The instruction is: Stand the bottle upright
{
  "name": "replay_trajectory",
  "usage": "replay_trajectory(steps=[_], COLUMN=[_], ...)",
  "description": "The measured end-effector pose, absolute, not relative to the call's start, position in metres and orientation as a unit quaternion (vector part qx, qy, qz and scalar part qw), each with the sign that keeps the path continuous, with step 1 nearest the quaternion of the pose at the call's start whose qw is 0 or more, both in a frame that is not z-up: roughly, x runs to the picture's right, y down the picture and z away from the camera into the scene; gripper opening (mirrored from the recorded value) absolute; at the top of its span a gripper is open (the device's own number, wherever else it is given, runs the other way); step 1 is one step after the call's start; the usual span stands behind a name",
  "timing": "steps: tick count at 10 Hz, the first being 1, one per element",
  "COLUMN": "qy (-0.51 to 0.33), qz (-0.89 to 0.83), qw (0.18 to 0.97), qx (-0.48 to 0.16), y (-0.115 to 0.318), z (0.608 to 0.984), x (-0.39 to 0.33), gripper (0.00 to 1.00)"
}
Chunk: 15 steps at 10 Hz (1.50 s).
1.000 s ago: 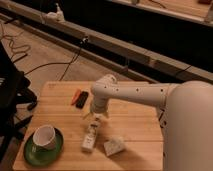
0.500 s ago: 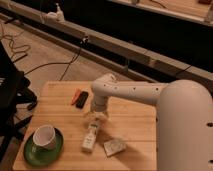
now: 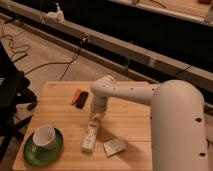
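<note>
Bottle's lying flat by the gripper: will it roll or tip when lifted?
Likely light and stiff: the bottle looks small, slim, plastic. Lying on its side, it may roll if nudged. Stood up, its narrow base could tip easily. The gripper is at its far end.

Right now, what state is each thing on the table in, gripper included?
bottle: lying on its side on the wooden table, not yet upright.
gripper: lowered at the bottle's far end.
white cup: on the green saucer, mouth up.
green saucer: flat on the table.
orange-red marker: lying flat beside the black marker.
black marker: lying flat.
pale block: lying flat beside the bottle.
</note>
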<state>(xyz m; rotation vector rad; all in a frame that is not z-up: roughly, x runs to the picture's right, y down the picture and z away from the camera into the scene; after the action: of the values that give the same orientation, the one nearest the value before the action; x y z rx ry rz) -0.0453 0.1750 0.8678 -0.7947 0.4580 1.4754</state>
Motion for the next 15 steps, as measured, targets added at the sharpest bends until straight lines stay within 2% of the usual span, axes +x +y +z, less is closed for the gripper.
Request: replay_trajectory(steps=[1,2,3,4,9,11,15], qy=[0.202,0.203,0.204,0.205,0.162,0.105,0.079], qz=[0.646,0.644,0.643,0.643,0.648,0.669,0.676], qw=[0.650,0.652,0.656,0.660,0.699,0.697,0.694], qx=[-0.347,-0.344,-0.338,-0.331,-0.254,-0.236,-0.234], y=[0.172,0.170,0.166,0.160,0.071,0.024,0.008], z=[0.868,0.867,0.865,0.863,0.838,0.818,0.810], x=[-0.047,-0.046,-0.046,-0.045,-0.061,-0.072,-0.075], gripper=[0.17,0.09,0.02,0.00,0.00,0.00,0.00])
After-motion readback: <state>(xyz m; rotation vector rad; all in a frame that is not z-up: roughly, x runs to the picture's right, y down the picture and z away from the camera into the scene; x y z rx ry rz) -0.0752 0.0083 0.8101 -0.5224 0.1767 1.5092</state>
